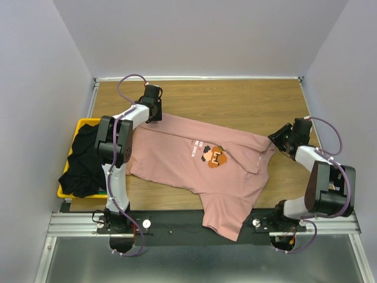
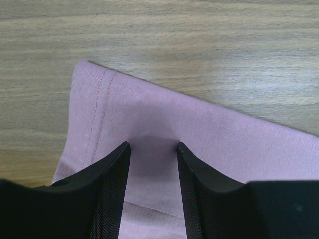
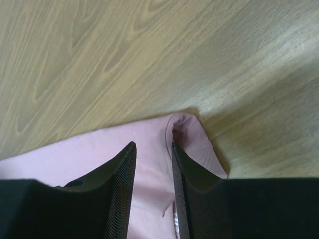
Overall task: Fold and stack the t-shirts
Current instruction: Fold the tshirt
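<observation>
my left gripper point(image 2: 152, 145) stands half open over the pink t-shirt's point(image 2: 209, 134) hemmed corner; my right gripper point(image 3: 153, 144) is narrowly parted astride its bunched edge, clamping nothing.

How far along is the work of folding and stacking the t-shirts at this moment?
Done: the dusty-pink cloth t-shirt lies spread on the wooden table. In hand: left gripper and right gripper stand open at its corners. To do: the remaining folds, and the black shirt in the yellow plastic basket.
</observation>
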Robot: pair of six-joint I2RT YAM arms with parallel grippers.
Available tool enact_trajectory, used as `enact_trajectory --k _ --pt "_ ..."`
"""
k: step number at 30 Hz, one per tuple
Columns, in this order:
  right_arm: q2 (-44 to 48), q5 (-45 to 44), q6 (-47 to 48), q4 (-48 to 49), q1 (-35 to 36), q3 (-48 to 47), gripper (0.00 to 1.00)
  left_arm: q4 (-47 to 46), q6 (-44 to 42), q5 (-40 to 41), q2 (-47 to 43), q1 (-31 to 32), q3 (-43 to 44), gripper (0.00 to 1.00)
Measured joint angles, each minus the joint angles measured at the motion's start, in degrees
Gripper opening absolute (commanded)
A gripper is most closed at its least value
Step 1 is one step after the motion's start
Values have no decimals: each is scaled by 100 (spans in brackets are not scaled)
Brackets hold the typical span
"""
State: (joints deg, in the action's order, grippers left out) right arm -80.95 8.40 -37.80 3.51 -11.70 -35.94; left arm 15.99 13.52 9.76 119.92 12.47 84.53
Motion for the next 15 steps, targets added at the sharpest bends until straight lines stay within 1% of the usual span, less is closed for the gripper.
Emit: enact_trajectory --k 9,15 --pt "-442 -13 -116 118 -52 -57 40 0 2 0 0 0 0 50" --pt "-483 -17 -146 313 -118 -37 31 0 0 0 0 0 0 51"
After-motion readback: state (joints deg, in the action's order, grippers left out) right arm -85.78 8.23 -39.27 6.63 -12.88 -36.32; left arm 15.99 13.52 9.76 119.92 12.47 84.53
